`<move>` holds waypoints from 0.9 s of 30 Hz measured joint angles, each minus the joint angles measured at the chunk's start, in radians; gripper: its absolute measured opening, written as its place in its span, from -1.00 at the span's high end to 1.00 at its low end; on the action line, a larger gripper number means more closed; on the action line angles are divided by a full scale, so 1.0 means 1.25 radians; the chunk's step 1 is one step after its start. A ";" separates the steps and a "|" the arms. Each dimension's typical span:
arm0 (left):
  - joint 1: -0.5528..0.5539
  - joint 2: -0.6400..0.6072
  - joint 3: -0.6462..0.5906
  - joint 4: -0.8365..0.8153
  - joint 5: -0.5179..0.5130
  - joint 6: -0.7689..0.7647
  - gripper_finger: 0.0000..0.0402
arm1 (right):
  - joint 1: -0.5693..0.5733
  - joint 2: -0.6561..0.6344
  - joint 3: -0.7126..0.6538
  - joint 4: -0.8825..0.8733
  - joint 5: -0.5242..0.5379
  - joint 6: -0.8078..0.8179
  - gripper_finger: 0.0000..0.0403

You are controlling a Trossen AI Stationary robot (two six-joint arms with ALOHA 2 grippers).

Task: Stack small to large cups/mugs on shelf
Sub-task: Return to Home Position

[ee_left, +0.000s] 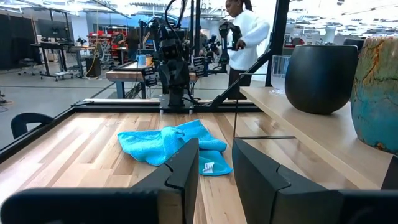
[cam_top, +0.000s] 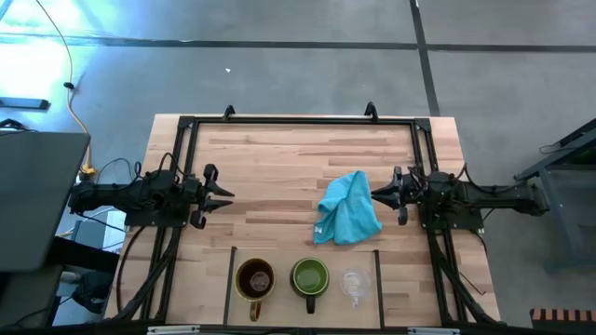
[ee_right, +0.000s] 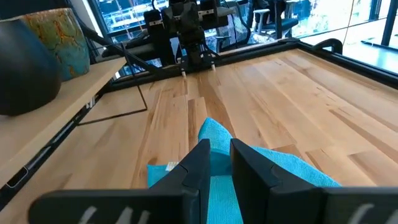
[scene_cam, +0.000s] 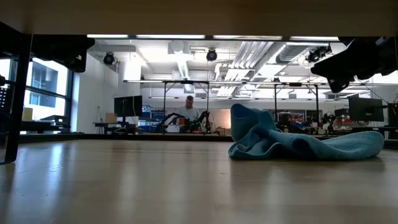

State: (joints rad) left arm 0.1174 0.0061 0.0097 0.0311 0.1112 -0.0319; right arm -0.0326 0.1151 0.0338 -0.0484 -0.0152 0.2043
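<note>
The left gripper (cam_top: 226, 194) (ee_left: 215, 160) had its fingers (ee_left: 185, 169) set a narrow gap apart, gripping nothing. The right gripper (cam_top: 377, 195) (ee_right: 219, 157) had its fingers (ee_right: 200, 163) at a similar narrow gap, also empty. The right fingertips were raised over the near edge of the cloth (cam_top: 348, 210). The left fingertips were well apart from it. Neither gripper touched a vessel.

The three vessels stood upright on the shelf (cam_top: 405, 288), in the bay between two black bars (cam_top: 230, 284), well apart from both grippers. They stood side by side in one row, not nested:
- brown mug (cam_top: 254, 278), toward the left arm's side
- green mug (cam_top: 310, 275), in the middle
- glass cup (cam_top: 355, 283), toward the right arm's side

Both mug handles pointed to the worktop (cam_top: 279, 158) edge, away from the arms. The arms lay folded at opposite sides of the worktop, with the grippers level and aimed at each other across it.
</note>
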 joint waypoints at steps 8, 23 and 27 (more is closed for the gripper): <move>0.000 0.000 0.000 0.000 0.000 0.000 0.57 | 0.000 0.040 0.000 0.000 0.001 -0.024 0.74; 0.000 0.000 0.000 0.000 0.000 0.000 0.57 | 0.000 0.071 0.000 0.001 -0.018 -0.138 0.74; 0.000 0.000 0.000 0.000 0.000 0.000 0.57 | 0.000 0.071 0.000 0.001 -0.018 -0.175 0.74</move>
State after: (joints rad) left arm 0.1173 0.0063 0.0097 0.0311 0.1112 -0.0319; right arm -0.0322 0.2035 0.0334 -0.0475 -0.0380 -0.0139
